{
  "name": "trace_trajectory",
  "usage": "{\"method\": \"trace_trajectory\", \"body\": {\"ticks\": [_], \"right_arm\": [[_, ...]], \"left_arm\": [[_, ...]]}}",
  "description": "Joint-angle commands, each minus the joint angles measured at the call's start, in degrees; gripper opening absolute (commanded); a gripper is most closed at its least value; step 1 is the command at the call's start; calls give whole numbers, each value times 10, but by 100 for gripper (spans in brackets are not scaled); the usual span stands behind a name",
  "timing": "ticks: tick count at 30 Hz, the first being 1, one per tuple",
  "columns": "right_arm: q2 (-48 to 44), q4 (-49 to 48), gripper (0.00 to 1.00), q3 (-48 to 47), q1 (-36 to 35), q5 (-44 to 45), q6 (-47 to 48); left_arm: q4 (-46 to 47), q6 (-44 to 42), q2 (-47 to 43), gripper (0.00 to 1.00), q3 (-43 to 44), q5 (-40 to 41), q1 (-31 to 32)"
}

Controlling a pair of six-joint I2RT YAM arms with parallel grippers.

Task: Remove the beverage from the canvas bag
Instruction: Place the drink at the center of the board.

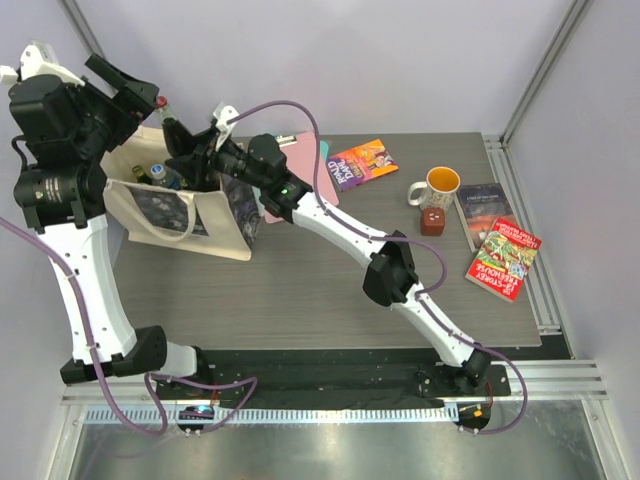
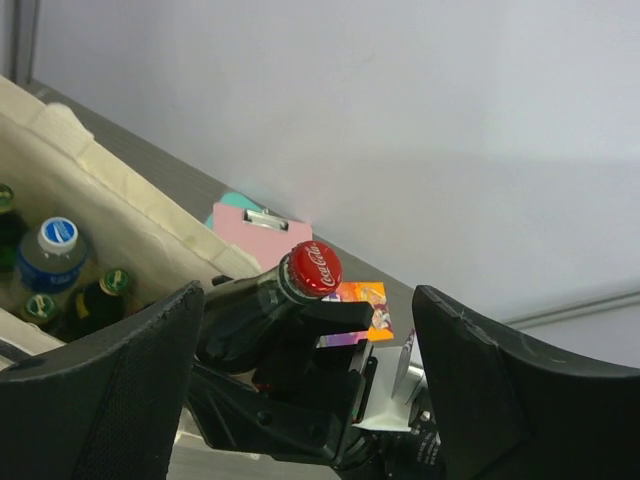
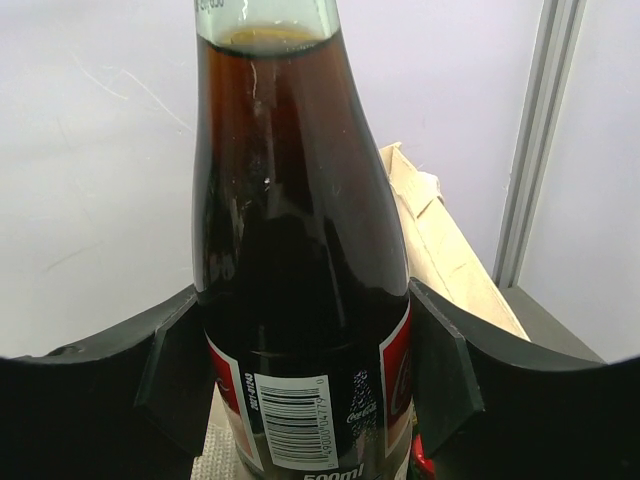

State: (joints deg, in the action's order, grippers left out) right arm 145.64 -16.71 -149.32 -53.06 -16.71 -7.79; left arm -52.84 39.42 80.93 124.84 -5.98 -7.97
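The beverage, a dark cola bottle (image 3: 300, 250) with a red cap (image 2: 310, 268), is held above the open mouth of the cream canvas bag (image 1: 170, 215). My right gripper (image 3: 300, 350) is shut on the bottle's labelled body, one pad pressing each side. In the top view the bottle (image 1: 172, 128) leans up to the left from my right gripper (image 1: 195, 150). My left gripper (image 2: 306, 298) stands open, its fingers wide on either side of the cap and clear of it. Several other bottles (image 2: 58, 240) remain inside the bag (image 2: 110, 200).
A pink clipboard (image 1: 278, 208) lies to the right of the bag. A colourful book (image 1: 362, 162) lies mid-table, with a yellow-lined mug (image 1: 440, 185) and a small brown cube (image 1: 432, 222) to the right of it. A dark book (image 1: 483, 215) and a red book (image 1: 503, 258) lie at the right edge.
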Motion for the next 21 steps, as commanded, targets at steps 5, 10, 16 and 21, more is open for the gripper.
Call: {"method": "trace_trajectory", "body": {"ticks": [5, 10, 16, 21], "right_arm": [[-104, -133, 2, -29, 26, -18, -100], [-131, -154, 2, -34, 31, -22, -127], [-152, -156, 2, -38, 34, -31, -156], [-167, -155, 1, -47, 36, -34, -154]], "left_arm": [[48, -45, -67, 91, 10, 55, 1], [68, -53, -117, 93, -41, 91, 1], [66, -56, -144, 93, -80, 99, 1], [67, -56, -168, 93, -115, 103, 1]]}}
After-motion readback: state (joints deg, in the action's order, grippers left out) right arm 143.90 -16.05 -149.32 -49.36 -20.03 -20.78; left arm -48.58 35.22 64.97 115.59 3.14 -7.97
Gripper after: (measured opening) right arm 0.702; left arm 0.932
